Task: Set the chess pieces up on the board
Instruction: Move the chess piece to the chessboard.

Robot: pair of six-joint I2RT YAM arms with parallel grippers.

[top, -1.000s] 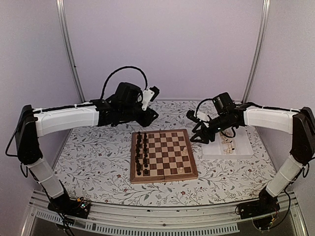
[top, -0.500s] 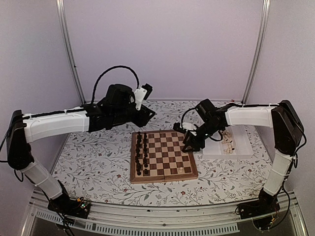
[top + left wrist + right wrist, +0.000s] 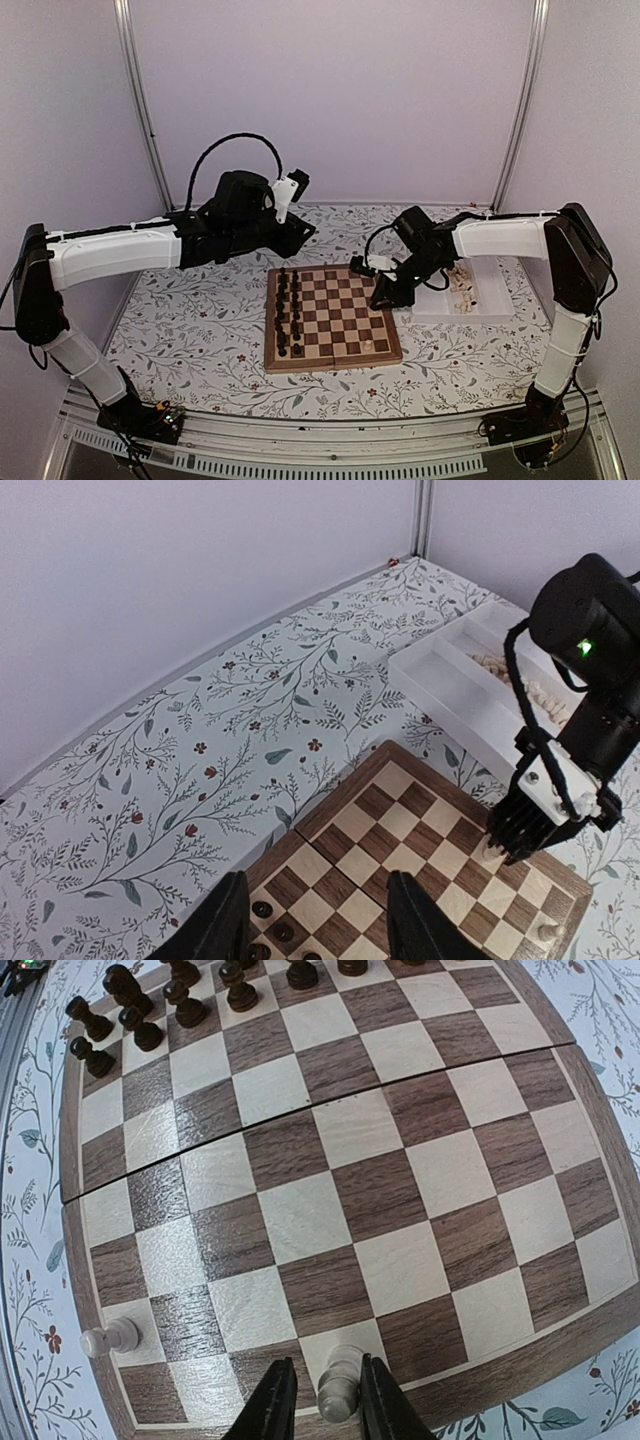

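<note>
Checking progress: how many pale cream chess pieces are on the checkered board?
2. One pale cream chess piece stands near a corner of the checkered wooden board; the other pale piece sits between the right pincer's fingers by the rim.

The left arm stretched out level, its left gripper (image 3: 320, 928) hanging with jaws parted above the board's (image 3: 330, 365) far edge. The right arm bent down, its right gripper (image 3: 325, 1405) closing around a pale piece (image 3: 340, 1385) at the board's right edge.

Soft even light, faint shadows. Overhead view slightly grainy. Right wrist view sharp, but fisheye bends the board (image 3: 440, 1170) edges; mild sheen on dark squares.
</note>
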